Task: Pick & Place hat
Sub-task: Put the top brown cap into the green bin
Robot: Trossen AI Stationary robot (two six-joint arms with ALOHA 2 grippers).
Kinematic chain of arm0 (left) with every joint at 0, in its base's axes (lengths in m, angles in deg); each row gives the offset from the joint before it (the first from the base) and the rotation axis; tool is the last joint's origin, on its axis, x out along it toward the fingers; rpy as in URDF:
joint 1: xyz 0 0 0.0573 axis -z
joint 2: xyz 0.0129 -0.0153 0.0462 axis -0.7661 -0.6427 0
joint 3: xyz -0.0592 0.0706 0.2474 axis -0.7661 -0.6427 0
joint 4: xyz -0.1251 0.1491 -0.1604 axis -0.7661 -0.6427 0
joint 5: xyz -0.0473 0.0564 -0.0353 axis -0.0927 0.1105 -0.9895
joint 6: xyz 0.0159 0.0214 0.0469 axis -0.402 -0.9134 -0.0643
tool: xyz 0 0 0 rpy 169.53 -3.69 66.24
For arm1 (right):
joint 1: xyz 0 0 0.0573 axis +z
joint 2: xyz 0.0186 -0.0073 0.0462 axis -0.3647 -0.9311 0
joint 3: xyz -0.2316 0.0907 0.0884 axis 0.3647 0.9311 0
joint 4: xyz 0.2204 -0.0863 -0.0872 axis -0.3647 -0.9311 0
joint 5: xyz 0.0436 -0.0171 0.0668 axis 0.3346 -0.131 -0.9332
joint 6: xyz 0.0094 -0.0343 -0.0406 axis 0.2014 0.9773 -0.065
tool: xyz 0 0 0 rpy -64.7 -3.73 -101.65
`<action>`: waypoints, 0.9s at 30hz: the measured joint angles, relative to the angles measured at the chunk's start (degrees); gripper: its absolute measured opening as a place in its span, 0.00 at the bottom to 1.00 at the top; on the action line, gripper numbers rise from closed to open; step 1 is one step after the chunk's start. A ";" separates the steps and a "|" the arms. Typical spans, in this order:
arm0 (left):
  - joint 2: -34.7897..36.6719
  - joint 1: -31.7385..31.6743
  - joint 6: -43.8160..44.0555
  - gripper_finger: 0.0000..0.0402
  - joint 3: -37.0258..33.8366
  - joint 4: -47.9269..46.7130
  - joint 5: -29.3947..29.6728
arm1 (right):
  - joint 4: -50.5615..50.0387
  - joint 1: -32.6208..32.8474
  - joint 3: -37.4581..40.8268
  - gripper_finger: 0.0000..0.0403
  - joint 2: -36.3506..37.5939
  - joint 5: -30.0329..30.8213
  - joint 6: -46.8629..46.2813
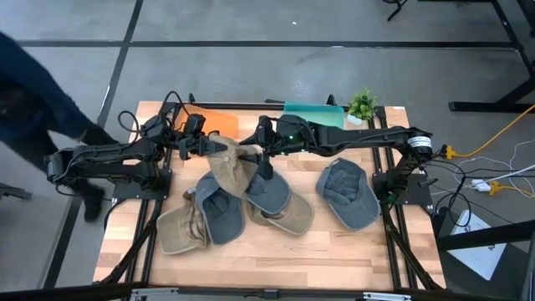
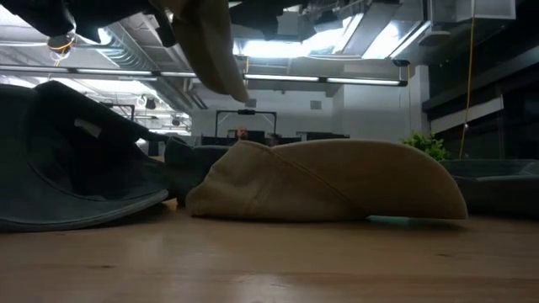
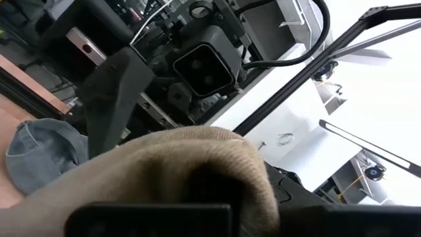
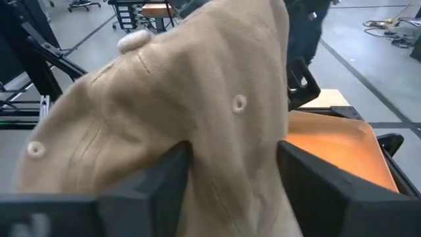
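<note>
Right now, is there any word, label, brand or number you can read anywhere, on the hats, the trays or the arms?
None can be read.
Tan hat held between the two arms: eyelets and a top button, no lettering visible.
Grey hat: a small pale tag, too blurred to read.
Orange tray: plain.

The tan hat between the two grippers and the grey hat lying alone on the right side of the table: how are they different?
The tan hat is lifted above the table, while the grey hat lies on the wood. The tan hat is gripped by the left gripper, with the right gripper around its other side; the grey hat is touched by neither. The tan hat hangs crumpled; the grey hat lies spread out. Both are caps.
</note>
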 joint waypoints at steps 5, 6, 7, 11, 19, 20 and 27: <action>0.00 0.00 0.69 0.02 0.00 -0.24 0.83 | -0.75 -1.36 0.00 0.19 0.49 -6.08 0.00; 0.00 0.00 0.93 0.02 0.00 -0.22 0.85 | -1.00 -1.69 0.00 0.12 0.56 -7.33 -0.11; 0.00 0.00 1.11 0.02 0.00 -0.24 0.85 | -1.26 -2.04 0.00 0.06 0.62 -8.47 -0.22; 0.00 0.02 1.09 0.02 0.00 -1.11 2.74 | -3.51 -2.84 0.00 0.04 1.12 -11.36 -0.18; 0.02 0.00 -0.46 0.12 0.00 -3.06 3.56 | -8.22 -3.02 0.00 0.02 3.44 -11.57 -0.34; 0.02 0.00 -0.48 0.14 0.00 -3.15 3.54 | -9.97 -3.02 0.00 0.02 4.20 -11.58 -0.71; 0.06 -0.09 -2.83 0.33 0.02 -6.03 3.56 | -24.48 -3.02 0.00 0.02 10.02 -5.32 -1.68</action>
